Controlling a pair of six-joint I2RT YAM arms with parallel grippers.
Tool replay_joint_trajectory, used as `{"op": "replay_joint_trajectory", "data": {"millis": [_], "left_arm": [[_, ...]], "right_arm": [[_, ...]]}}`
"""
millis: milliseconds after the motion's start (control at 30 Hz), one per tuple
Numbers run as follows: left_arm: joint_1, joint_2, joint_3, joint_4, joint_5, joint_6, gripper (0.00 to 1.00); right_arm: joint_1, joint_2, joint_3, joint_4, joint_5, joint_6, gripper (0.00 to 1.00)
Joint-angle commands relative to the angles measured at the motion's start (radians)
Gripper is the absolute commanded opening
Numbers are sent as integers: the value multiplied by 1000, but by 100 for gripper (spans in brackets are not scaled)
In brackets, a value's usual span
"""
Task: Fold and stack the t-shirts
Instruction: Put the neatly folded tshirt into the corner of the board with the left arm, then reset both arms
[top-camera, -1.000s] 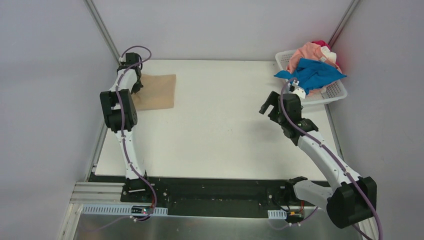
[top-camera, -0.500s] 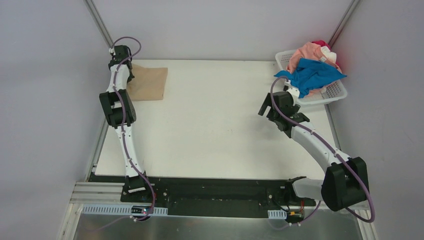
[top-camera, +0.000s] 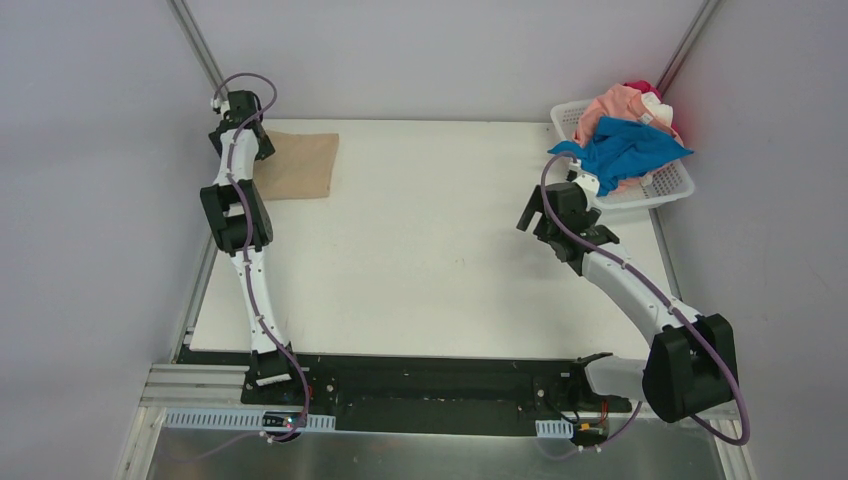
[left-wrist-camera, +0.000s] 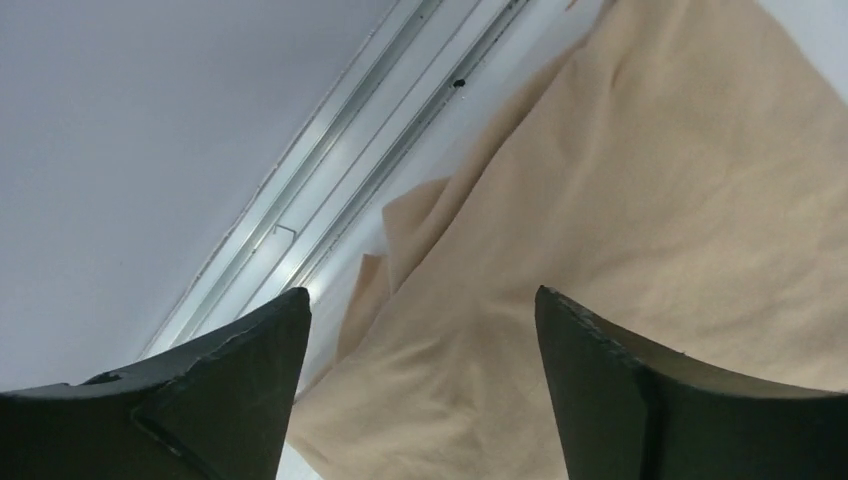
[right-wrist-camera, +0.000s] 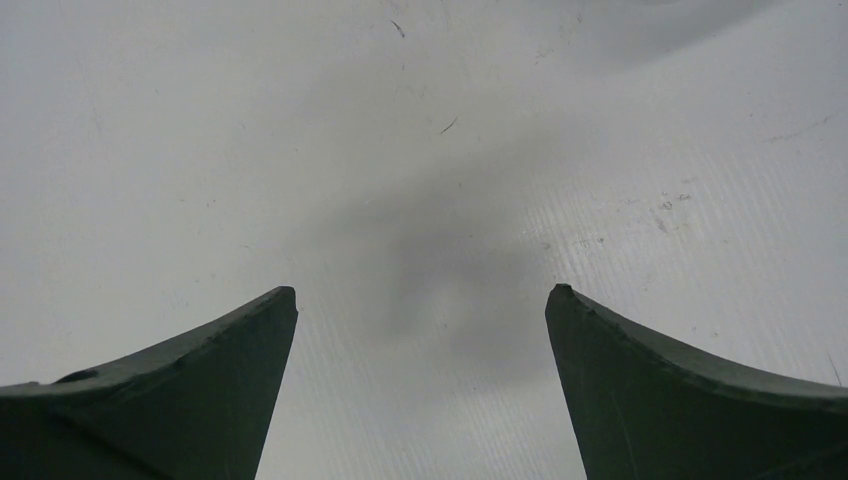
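Tan t-shirt (top-camera: 300, 165) lies folded at the far left of the table (top-camera: 430, 250), its left edge rumpled. Left gripper (left-wrist-camera: 420, 300) hovers over that edge, spread and empty. Right gripper (right-wrist-camera: 420, 295), also spread and empty, sits near the basket (top-camera: 670, 185). Probably best to pinch only the blue t-shirt (top-camera: 625, 148) by its overhanging edge and lift it clear of the pink t-shirt (top-camera: 612, 105).
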Motion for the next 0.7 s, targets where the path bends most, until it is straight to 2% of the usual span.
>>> {"op": "replay_joint_trajectory", "data": {"millis": [0, 33, 167, 400, 467, 567, 600, 633, 667], "left_arm": [[9, -111, 51, 4, -81, -41, 95], [8, -139, 49, 4, -72, -51, 98], [5, -314, -60, -6, 36, -120, 99], [-36, -735, -532, 4, 332, -332, 99], [-107, -841, -687, 17, 284, -333, 99], [-289, -1014, -932, 59, 105, -312, 99], [-340, -1074, -1022, 87, 95, -326, 99], [-373, -1135, -1152, 153, 120, -345, 99], [-397, -1198, -1217, 197, 162, -367, 99]], "right_arm": [[-3, -11, 54, -10, -4, 11, 99], [-3, -17, 51, -9, -8, 13, 99], [-3, -50, 38, -8, -49, 33, 100], [-4, -176, -51, 17, -83, 105, 100], [-3, -217, -90, 18, -93, 127, 100], [-3, -275, -134, 17, -123, 152, 100], [-3, -292, -145, 18, -131, 163, 100], [-3, -308, -157, 21, -137, 172, 100], [-3, -323, -171, 28, -147, 181, 100]]}}
